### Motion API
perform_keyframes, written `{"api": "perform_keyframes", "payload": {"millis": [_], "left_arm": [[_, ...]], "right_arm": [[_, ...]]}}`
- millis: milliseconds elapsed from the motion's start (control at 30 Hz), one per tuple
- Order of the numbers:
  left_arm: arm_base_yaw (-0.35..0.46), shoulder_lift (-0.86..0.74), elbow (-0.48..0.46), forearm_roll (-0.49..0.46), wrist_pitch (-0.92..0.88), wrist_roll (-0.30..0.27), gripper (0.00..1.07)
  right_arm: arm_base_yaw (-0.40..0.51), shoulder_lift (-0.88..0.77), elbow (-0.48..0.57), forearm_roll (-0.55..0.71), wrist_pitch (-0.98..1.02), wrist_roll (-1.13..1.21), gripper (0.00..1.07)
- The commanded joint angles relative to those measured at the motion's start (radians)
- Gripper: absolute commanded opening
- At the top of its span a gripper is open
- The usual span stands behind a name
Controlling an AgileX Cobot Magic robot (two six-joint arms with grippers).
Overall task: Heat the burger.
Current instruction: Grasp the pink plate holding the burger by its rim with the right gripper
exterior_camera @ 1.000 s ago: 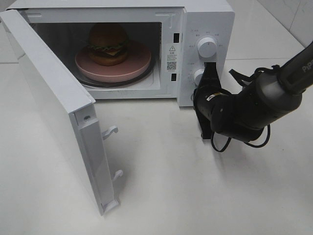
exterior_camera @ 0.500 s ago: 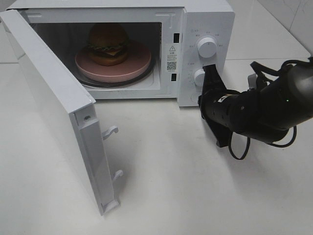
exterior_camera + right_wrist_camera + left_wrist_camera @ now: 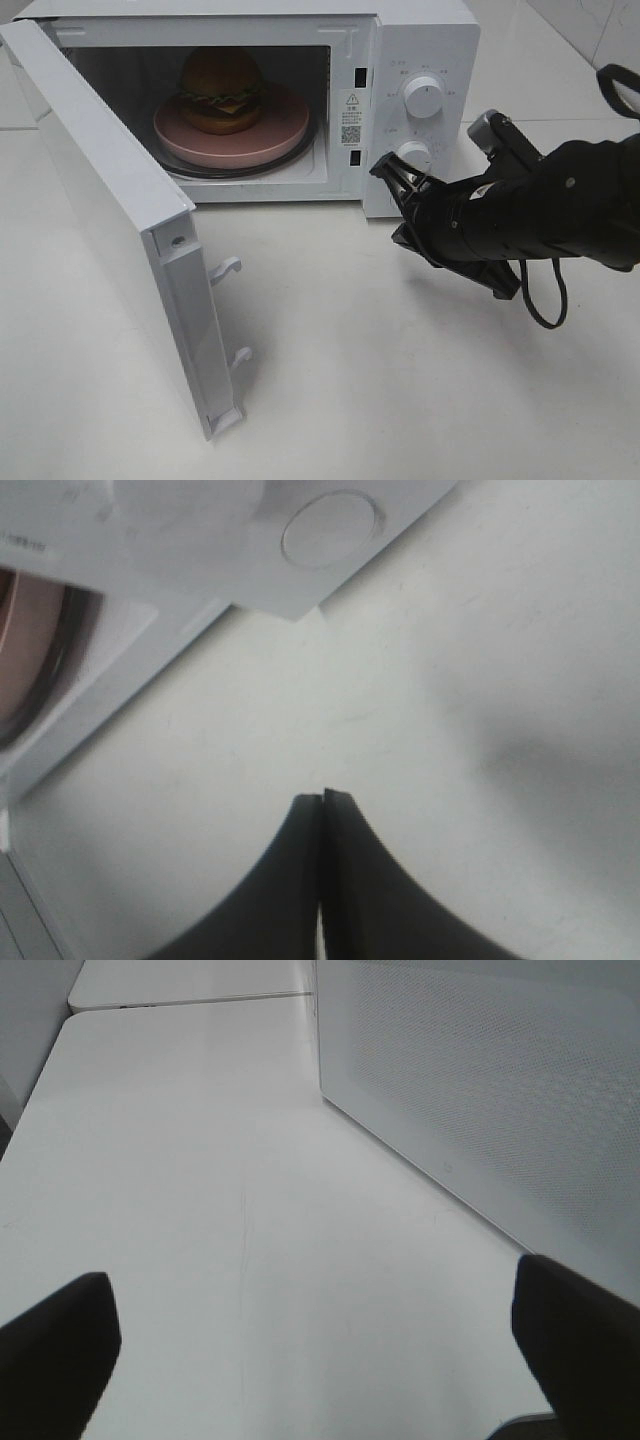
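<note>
Exterior high, burger (image 3: 221,88) shadowed inside microwave (image 3: 425,40), right tool (image 3: 384,168) pinched closed (left tool (image 3: 318,1335) spread wide, tips cropped)

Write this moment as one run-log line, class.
burger: on pink plate inside microwave | door: open | right gripper: shut, by lower knob | left gripper: open, empty

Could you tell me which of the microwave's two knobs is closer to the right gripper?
The lower knob; the right gripper is beside it, below the upper knob.
</note>
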Motion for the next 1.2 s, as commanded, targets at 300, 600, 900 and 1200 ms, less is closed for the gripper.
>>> {"api": "perform_keyframes", "payload": {"millis": [300,600,900,1200], "left_arm": [[0.000,-0.004,0.002,-0.001,-0.015,-0.001,1.00],[0.000,-0.004,0.002,-0.001,-0.015,0.000,1.00],[0.000,-0.004,0.002,-0.001,-0.015,0.000,1.00],[0.000,-0.004,0.002,-0.001,-0.015,0.000,1.00]], "right_arm": [[-0.007,-0.111,0.005,-0.124,0.372,-0.303,0.02],[-0.007,-0.206,-0.040,-0.444,0.632,-0.303,0.03],[-0.007,-0.279,-0.133,-0.638,0.878,-0.375,0.06],[-0.007,-0.279,-0.199,-0.684,1.037,-0.702,0.08]]}}
